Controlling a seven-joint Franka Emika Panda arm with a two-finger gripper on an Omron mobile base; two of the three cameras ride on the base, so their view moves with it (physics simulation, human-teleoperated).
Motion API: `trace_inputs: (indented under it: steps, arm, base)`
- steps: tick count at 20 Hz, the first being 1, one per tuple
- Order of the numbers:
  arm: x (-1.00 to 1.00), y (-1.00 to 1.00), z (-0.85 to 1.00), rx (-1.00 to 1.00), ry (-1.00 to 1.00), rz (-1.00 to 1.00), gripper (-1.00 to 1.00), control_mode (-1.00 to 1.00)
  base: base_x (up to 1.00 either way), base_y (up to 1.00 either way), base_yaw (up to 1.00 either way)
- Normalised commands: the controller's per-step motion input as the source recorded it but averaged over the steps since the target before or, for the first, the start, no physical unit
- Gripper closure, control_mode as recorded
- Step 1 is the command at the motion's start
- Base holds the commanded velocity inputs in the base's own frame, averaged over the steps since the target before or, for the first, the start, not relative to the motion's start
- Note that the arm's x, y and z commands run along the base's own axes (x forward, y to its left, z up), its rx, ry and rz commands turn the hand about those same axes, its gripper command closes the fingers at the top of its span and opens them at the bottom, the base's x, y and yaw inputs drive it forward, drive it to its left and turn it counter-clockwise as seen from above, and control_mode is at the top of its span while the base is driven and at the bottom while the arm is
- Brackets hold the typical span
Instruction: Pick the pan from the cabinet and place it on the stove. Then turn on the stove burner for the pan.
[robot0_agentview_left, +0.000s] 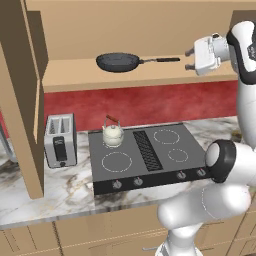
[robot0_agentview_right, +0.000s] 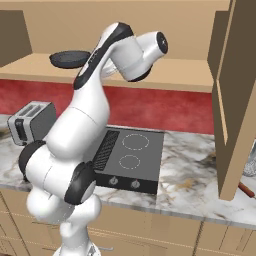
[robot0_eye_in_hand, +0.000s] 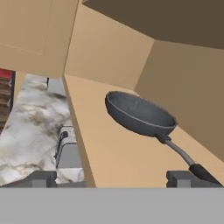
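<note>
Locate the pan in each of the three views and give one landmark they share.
Left base view: the pan lies upper centre on the cabinet shelf, handle pointing right toward the open gripper.
Right base view: upper left on the shelf, partly behind the arm.
Hand view: centre, handle running to the lower right.
Shared landmark: the toaster.

The pan (robot0_eye_in_hand: 139, 114) rests on the cabinet (robot0_eye_in_hand: 113, 153) shelf, handle toward the open jaws.
</note>
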Motion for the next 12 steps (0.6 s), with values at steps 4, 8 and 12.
trace_inputs:
  steps: [4, 8, 12]
  arm:
    - [0.38, 0.0, -0.05, 0.0, 0.04, 0.08, -1.0, -1.0]
    - [0.37, 0.0, -0.07, 0.0, 0.08, 0.07, -1.0, -1.0]
    - [0.3, 0.03, -0.13, -0.02, 0.08, 0.06, -1.0, -1.0]
  base:
    - [0.0, 0.0, 0.0]
    - [0.0, 0.0, 0.0]
    - [0.0, 0.0, 0.0]
